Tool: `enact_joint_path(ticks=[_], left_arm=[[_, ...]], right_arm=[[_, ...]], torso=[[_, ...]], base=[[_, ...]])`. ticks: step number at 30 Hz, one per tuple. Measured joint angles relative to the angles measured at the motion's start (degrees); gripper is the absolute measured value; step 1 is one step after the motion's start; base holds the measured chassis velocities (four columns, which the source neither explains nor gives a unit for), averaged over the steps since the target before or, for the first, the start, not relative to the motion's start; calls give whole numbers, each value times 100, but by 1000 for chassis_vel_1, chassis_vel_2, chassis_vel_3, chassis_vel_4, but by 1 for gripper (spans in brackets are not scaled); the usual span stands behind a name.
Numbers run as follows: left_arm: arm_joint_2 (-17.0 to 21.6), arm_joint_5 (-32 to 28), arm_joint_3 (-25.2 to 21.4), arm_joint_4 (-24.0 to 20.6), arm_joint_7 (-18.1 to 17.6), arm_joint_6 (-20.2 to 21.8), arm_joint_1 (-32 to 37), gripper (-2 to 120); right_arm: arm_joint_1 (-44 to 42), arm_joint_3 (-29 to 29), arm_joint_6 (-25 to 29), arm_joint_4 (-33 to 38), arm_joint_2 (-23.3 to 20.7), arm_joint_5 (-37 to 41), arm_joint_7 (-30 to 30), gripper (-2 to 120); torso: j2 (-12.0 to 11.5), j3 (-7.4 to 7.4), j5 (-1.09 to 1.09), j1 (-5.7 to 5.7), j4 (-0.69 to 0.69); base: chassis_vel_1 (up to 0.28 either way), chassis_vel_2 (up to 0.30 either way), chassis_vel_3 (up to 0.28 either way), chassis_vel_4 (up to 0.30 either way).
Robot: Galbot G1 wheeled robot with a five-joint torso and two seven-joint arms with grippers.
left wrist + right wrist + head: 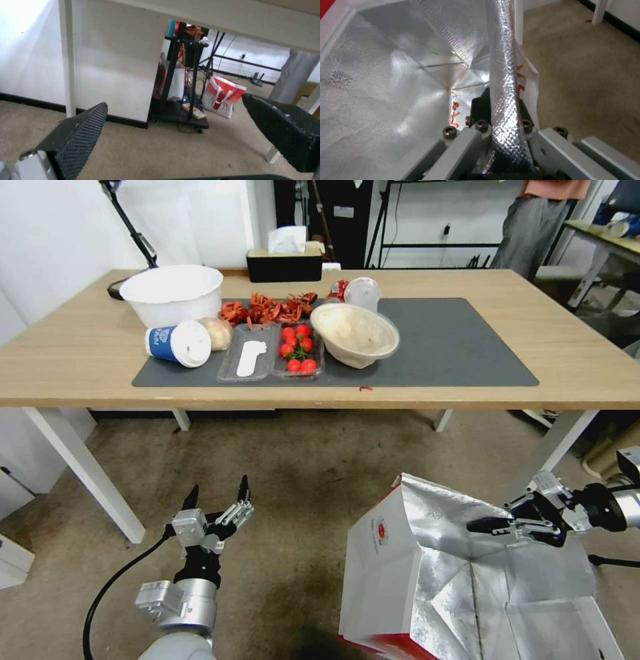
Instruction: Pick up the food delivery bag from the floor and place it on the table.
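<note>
Head view first, from our left side across to our right. Our left gripper [217, 495] hangs low over the carpeted floor [293, 493], in front of the table [80, 353] and below its edge, its two dark fingers spread well apart with nothing between them. The left wrist view confirms it: the ribbed pads [85, 130] stand wide, with bare carpet and a white table leg [68, 60] beyond them.

On the tabletop above, a dark grey mat [460, 347] carries, from left to right, a large white bowl [172, 293], a blue and white paper cup [177, 343] lying on its side, a clear tray with a white spoon [250, 357], a clear box of cherry tomatoes [298, 350] with red crayfish shells [267, 309] behind it, and a beige bowl [354, 335] tipped on its side. A black tissue box [283, 263] stands at the far edge of the table.

To the right, the food delivery bag [393, 573] is below table height and near us, tilted, its mouth open so the silver foil lining shows; we cannot tell whether its base touches the floor. Our right gripper [497, 527] reaches in from the right at the bag's upper rim. In the right wrist view its jaws are closed on the foil-lined wall of the bag [501, 75], one finger inside and one outside.
</note>
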Motion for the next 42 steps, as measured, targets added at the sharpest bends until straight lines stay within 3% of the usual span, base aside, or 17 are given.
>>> enact_joint_path(ticks=[42], left_arm=[[-13, 14, 27, 45, -22, -8, -2, 100]], right_arm=[[81, -57, 1, 11, -27, -22, 19, 0]], torso=[[980, 594, 0, 385, 0]], base=[[0, 0, 0, 0]])
